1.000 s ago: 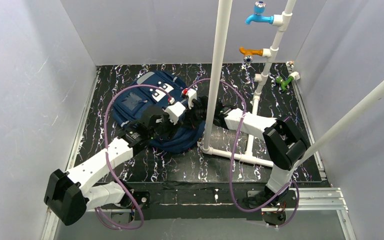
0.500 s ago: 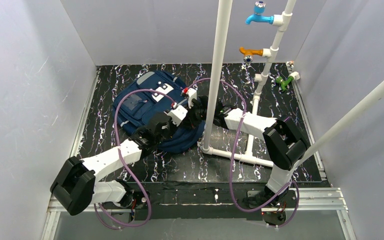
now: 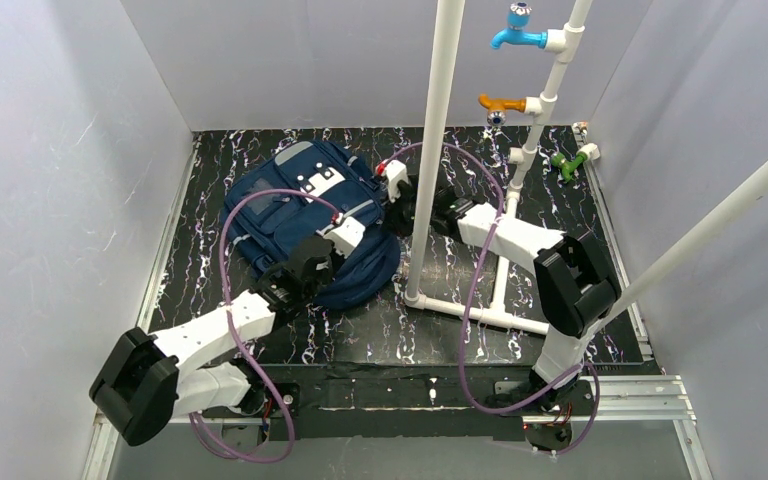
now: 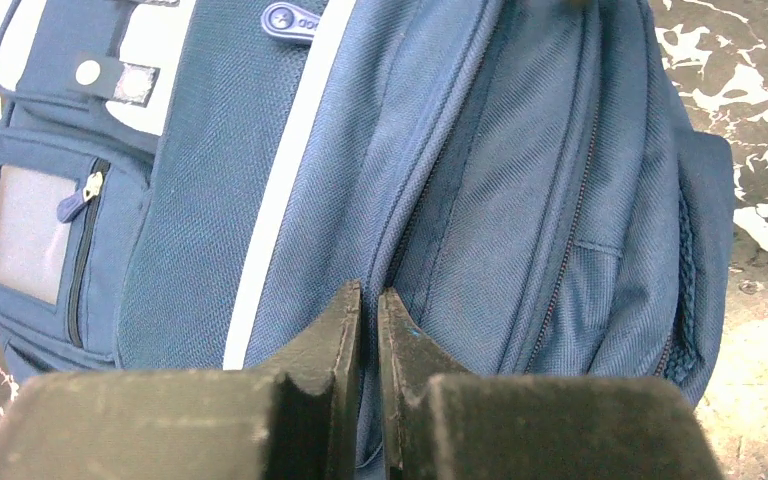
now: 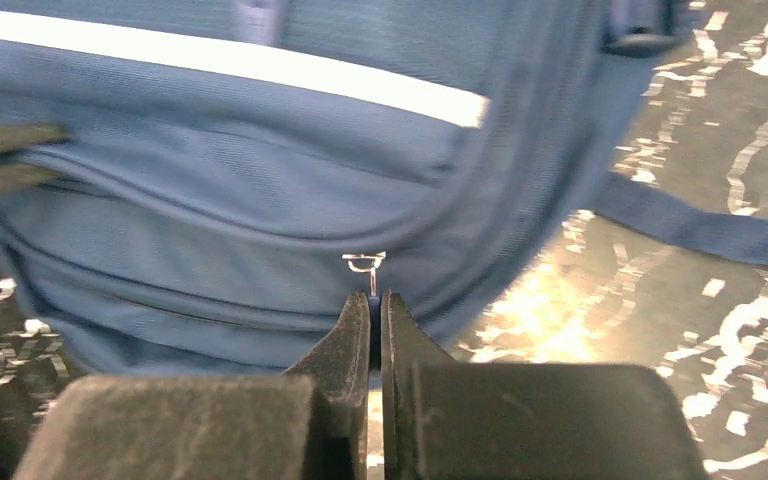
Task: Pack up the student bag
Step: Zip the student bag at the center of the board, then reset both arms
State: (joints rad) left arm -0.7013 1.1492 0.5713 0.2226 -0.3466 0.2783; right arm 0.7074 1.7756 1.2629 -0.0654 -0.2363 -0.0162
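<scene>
The student bag (image 3: 290,215) is a navy backpack with grey stripes, lying flat on the black marbled floor at mid-left. My left gripper (image 3: 358,222) is over its right-hand part. In the left wrist view the left gripper (image 4: 369,295) is shut, pinching a fold of the bag (image 4: 520,200) beside a zip line. My right gripper (image 3: 392,205) is at the bag's right edge, beside the white pipe. In the right wrist view it (image 5: 375,298) is shut on the blue tab of a metal zipper pull (image 5: 365,262) on the bag's side (image 5: 210,200).
A white pipe frame (image 3: 430,150) rises just right of the bag, its base on the floor (image 3: 480,315). Blue (image 3: 516,35), orange (image 3: 500,103) and green (image 3: 568,163) taps sit at the back right. A bag strap (image 5: 700,225) trails on the floor. White walls enclose the area.
My left gripper has closed onto the bag's fabric, and its arm has drawn back a little. The right gripper has moved toward the back along the bag's edge, still shut on the zipper pull.
</scene>
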